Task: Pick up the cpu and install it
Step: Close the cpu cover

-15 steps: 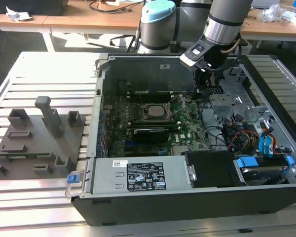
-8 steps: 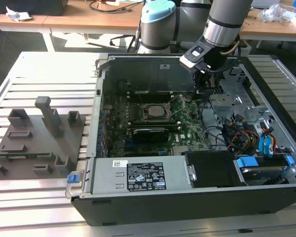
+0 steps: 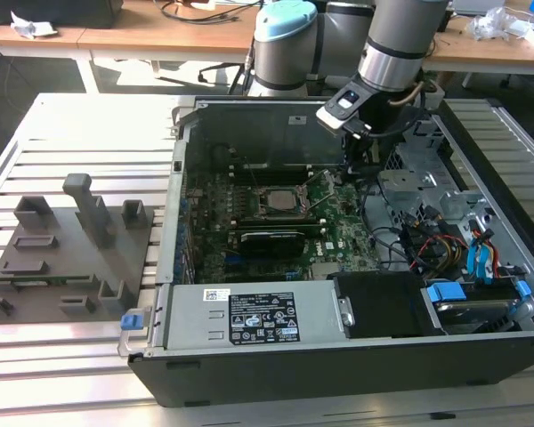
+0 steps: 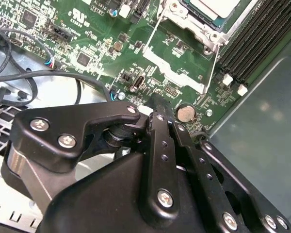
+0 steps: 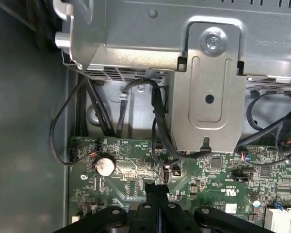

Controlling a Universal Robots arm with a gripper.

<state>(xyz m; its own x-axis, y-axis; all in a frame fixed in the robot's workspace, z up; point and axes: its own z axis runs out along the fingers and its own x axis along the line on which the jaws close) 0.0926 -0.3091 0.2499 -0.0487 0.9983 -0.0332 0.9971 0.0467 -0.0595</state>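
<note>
The jaws, matte black, meet near the silvery cpu [image 3: 280, 201].

- arm [image 3: 399, 40]: thick silver-grey tubes, with a dark ring round the lower segment.
- joint cap [image 3: 285, 20]: pale blue and rounded, sitting on a grey housing.
- wrist box [image 3: 342, 107]: small, white and black, mounted at the arm's end.
- end effector [image 4: 156, 104]: matt black linkage bars with rounded outlines and narrow black fingers.
- screws [image 4: 165, 198]: bright silver, one at each pivot of the linkage.

In the second wrist view the edge crops the cpu [image 4: 216, 6].
</note>
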